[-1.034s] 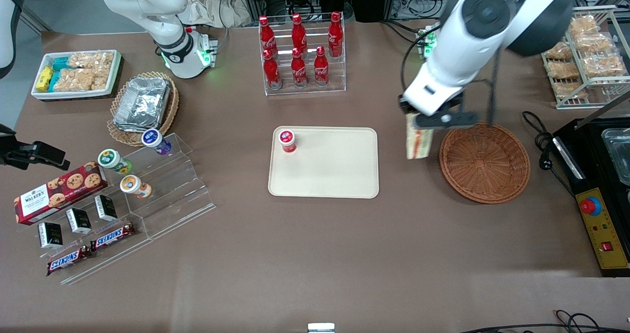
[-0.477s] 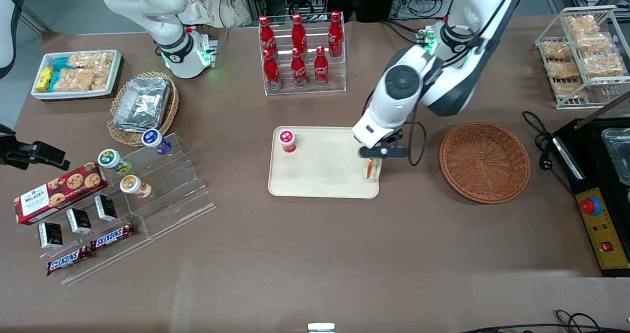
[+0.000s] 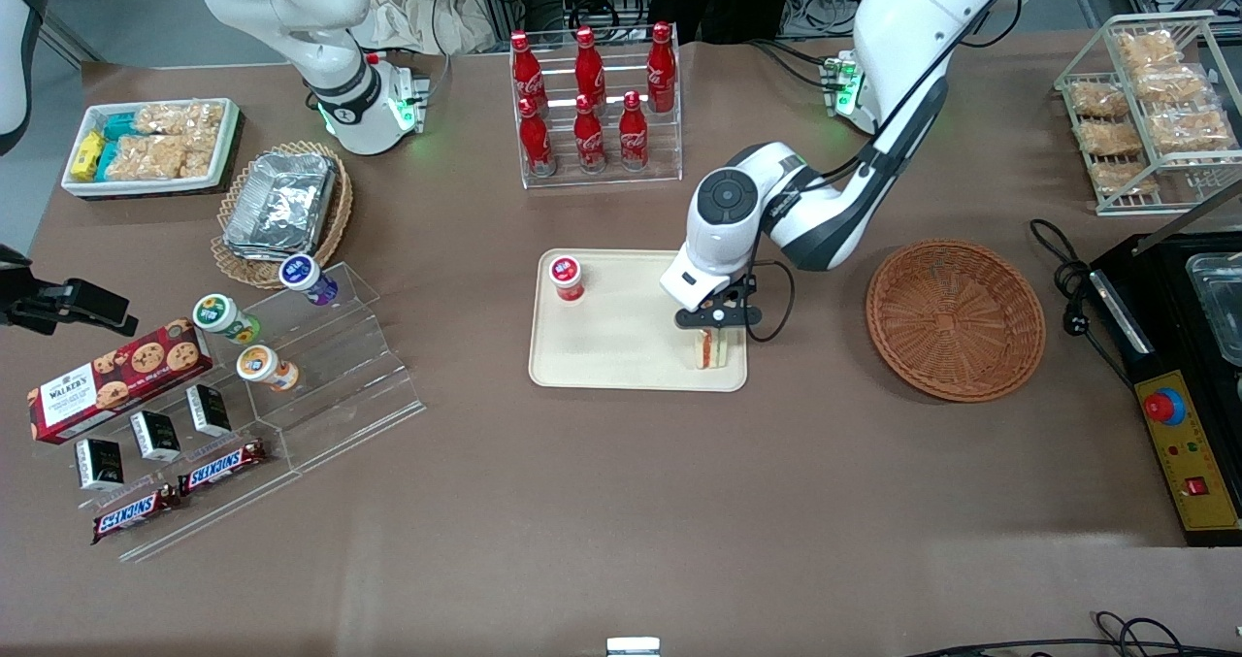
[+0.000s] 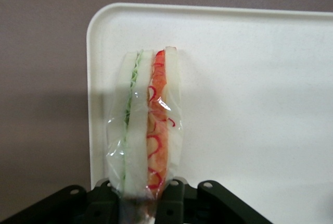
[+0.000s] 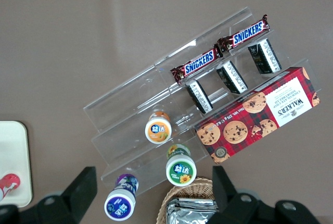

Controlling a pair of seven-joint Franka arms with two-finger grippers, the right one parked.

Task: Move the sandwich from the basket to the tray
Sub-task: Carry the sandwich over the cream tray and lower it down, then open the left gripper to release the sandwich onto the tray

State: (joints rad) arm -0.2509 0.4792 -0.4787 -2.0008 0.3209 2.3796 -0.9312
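Toward the parked arm's end of the counter (image 3: pixel 602 502), a clear stepped display (image 3: pixel 320 385) carries small yogurt cups, dark little boxes and Snickers bars (image 3: pixel 221 465), with a Walkers cookie box (image 3: pixel 114 377) on its top step and a tan wicker basket of foil trays (image 3: pixel 283 203) farther from the front camera. Midway along stands a rack of red cola bottles (image 3: pixel 594 104), and nearer the camera than it lies the cream tray (image 3: pixel 631 346) with a red-capped cup (image 3: pixel 566 277) near one corner. Over the tray's corner nearest the basket, the pincer (image 3: pixel 713 319) is closed on the top of the wrapped sandwich (image 4: pixel 148 125), which hangs upright, its lower edge seemingly touching the tray, though contact is hard to confirm. Beside the tray, toward the working arm's end, sits the reddish-brown basket (image 3: pixel 956 319) with nothing in it.
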